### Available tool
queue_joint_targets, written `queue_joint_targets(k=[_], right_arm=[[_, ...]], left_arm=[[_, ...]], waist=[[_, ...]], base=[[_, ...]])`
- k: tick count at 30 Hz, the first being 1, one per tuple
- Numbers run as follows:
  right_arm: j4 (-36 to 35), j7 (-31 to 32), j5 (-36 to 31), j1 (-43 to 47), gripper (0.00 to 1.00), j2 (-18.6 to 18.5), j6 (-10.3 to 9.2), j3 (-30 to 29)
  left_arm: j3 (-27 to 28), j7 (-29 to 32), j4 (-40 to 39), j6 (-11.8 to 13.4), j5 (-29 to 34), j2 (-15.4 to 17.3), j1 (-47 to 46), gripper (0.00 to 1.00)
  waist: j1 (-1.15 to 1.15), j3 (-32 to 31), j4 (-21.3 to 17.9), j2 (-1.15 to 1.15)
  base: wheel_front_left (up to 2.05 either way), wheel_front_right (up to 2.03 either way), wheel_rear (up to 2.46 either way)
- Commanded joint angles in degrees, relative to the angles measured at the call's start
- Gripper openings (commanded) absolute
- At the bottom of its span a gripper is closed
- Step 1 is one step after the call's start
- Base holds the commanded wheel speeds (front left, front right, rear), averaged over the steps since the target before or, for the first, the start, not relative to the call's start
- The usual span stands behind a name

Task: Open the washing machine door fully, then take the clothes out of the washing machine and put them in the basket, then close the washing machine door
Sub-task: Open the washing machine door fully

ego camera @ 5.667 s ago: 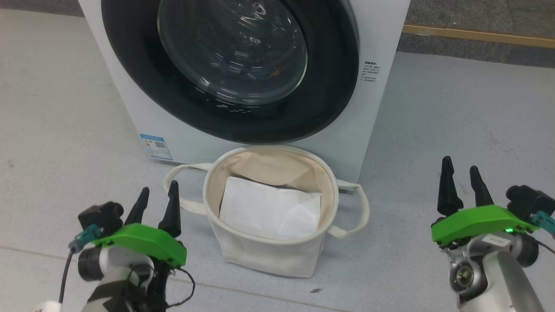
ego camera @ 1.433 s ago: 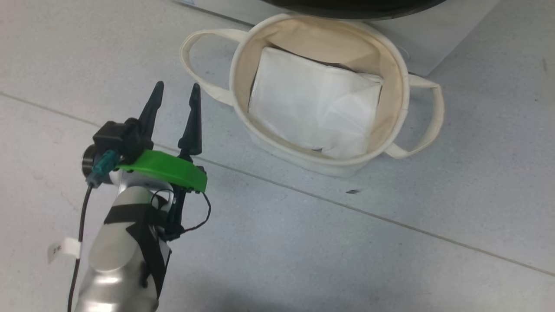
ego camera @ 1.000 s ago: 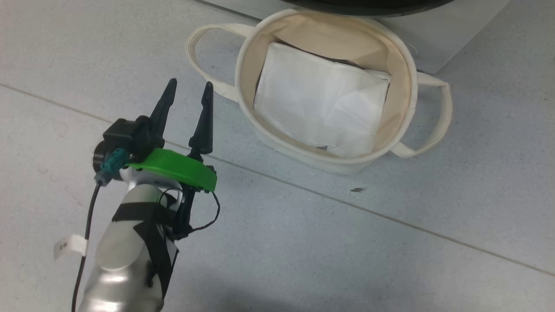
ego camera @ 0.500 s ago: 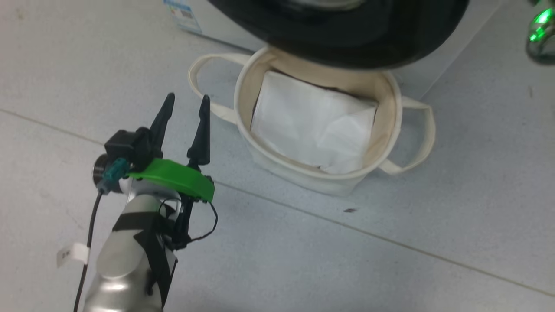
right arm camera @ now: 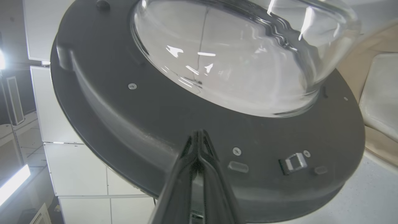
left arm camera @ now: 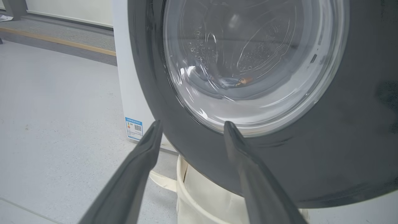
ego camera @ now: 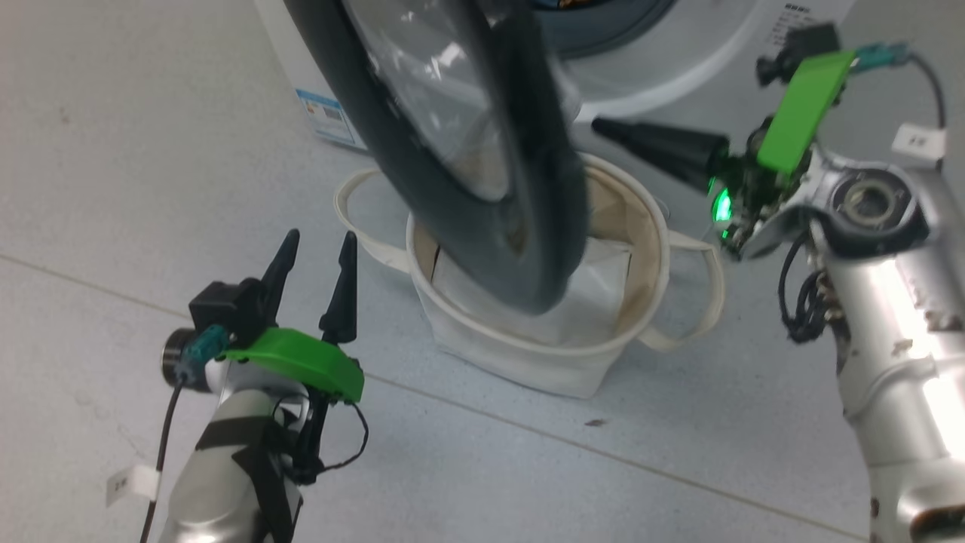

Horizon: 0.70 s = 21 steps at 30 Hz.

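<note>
Door point(ego camera: 528, 226) opening is the step in hand, I'd say. It stands roughly halfway out from the washing machine point(ego camera: 678, 45), edge-on in the head view and hanging right over the basket point(ego camera: 528, 369), so it isn't fully open yet.

The right gripper point(ego camera: 603, 127) has its two fingers pressed together with nothing between them. In the right wrist view the tip sits at the door's inner black rim, just below the glass bulge. Can't tell for sure if it's touching or a hair off. The left gripper point(ego camera: 320, 237) is low on the floor side with its fingers well apart, holding nothing and facing the door's outer face.

The clothes point(left arm camera: 239, 82) are inside the drum, a bit of bluish fabric with an orange spot seen through the glass. The basket only has a white folded sheet point(ego camera: 595, 279) in it.

Next move, imo: push the inner rim further out to the hinge side until the basket and drum mouth are uncovered. The left arm looks like it's in the swing path, so it probably needs to clear out first.
</note>
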Motion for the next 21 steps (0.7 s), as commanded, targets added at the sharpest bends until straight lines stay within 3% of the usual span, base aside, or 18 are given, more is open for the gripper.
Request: queue_joint_targets(k=[1,10,21], right_arm=[[-2.79,0.03,-0.17,0.41,0.0,0.85,0.31,0.77],[-3.79,-3.06,-1.61,5.04,0.0,4.91,0.31,5.87],[-2.4,-7.37,-0.84,6.92,0.0,6.25,0.31,10.01]], left_arm=[[2.2,-0.69,-1.17,-0.28,0.6,1.19,0.13,1.0],[3.22,-0.69,-0.75,-0.72,0.9,1.19,2.2,1.0],[1.96,-0.69,-0.81,-0.11,-0.33,1.19,3.49,1.0]], waist=[[0.0,-1.56,0.15,0.0],[0.0,-3.97,1.78,0.0],[0.0,-5.66,5.6,0.0]], base=[[0.0,0.0,0.0],[0.0,0.0,0.0],[0.0,0.0,0.0]])
